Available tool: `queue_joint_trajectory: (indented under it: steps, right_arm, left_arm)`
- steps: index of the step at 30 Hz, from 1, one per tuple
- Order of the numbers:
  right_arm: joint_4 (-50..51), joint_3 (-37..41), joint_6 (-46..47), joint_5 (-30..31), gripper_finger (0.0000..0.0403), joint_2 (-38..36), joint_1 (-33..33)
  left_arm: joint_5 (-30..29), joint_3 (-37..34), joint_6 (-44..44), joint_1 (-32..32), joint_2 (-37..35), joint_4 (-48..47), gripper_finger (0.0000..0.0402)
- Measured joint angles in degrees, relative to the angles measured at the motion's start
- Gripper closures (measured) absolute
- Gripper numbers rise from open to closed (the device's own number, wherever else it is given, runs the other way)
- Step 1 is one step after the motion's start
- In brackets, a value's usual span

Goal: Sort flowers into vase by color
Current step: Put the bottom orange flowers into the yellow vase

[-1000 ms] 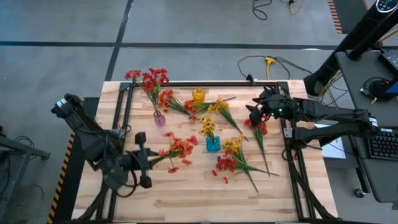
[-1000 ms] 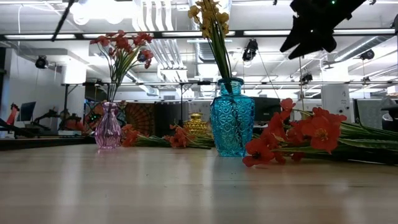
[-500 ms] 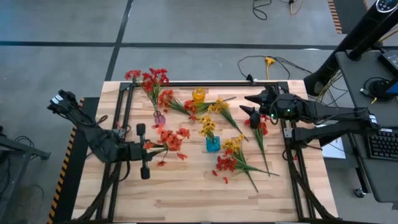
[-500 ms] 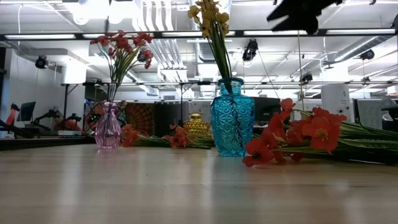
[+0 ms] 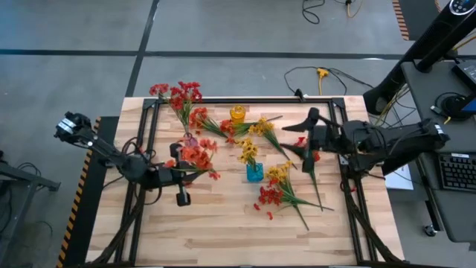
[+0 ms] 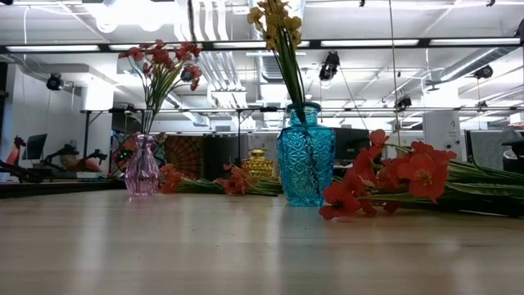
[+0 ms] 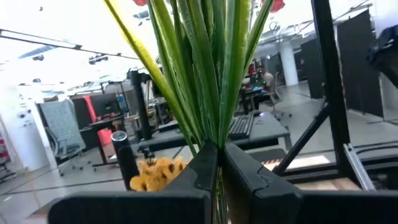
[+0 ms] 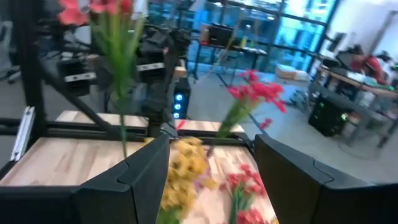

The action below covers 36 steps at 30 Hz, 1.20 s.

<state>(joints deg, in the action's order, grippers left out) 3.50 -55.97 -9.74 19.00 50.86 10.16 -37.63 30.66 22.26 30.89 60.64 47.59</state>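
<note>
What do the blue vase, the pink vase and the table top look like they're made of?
Blue vase: probably pressed glass, translucent with a faceted diamond pattern. Pink vase: likely glass, see-through tint with ribs. Table top: pale wood, with visible plank grain.

We see the left gripper [image 5: 179, 173] squeezed tight, its arm stretched high from the left edge. The right gripper [image 5: 308, 134] is partly open, held up high.

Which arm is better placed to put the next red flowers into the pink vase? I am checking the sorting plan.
The left arm, most likely. Its gripper is shut on a red sprig right beside the pink vase. The right gripper is open and empty, across the table near the far-right stems.
</note>
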Motion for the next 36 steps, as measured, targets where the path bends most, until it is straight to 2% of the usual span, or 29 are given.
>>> queue_joint_trajectory:
  steps: [7, 14, 24, 27, 30, 36]
  right_arm:
    - [0.31, -8.49, -5.91, 0.01, 0.0174, 9.16, 4.03]
    - [2.56, -16.50, -8.89, -0.09, 0.0173, 16.21, 6.04]
    - [3.40, -24.63, -8.17, 0.02, 0.0103, 24.80, 5.98]
    - [3.49, -26.49, -7.67, -0.81, 0.0093, 27.03, 5.98]
    - [3.39, -27.89, -6.53, -3.76, 0.0095, 28.82, 5.96]
    - [2.67, -28.80, -6.29, -4.07, 0.0113, 31.16, 5.96]
  left_arm:
    - [0.86, 4.84, 0.01, -3.50, 4.40, 0.49, 0.0401]
    - [0.93, 9.58, 1.28, -4.33, 8.67, 0.40, 0.0401]
    - [2.33, 16.76, 4.92, -4.79, 14.14, -1.04, 0.0401]
    - [2.39, 17.81, 4.92, -5.45, 16.15, -1.06, 0.0401]
    - [2.37, 18.95, 4.85, -6.31, 17.73, -1.04, 0.0401]
    - [2.32, 20.44, 4.74, -7.08, 19.52, -0.98, 0.0401]
